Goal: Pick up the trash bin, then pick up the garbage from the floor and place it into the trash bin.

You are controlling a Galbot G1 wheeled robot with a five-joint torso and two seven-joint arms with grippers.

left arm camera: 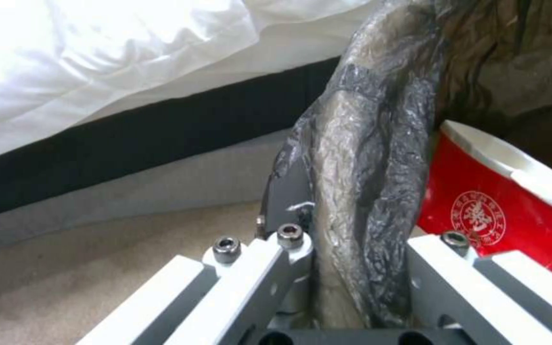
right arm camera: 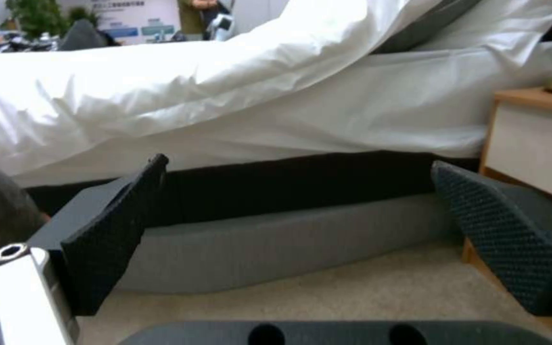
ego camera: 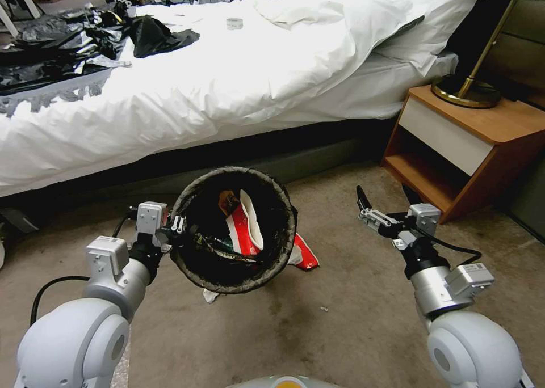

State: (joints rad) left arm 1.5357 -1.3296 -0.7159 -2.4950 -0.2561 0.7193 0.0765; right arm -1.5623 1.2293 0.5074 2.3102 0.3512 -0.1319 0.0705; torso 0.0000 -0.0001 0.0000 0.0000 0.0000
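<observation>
Litter lies on carpet beside trash bin (ego camera: 284, 263).

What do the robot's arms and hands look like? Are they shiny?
Yes, a bit shiny. Each arm has a big rounded pale grey shoulder, a silver metal tube and a black wrist, with small white-grey boxes bolted on and a black cable looping out. The left hand has white-and-grey metal bars with little bolts. The right hand has flat black fingers with bumpy, dotted rubber pads.
</observation>
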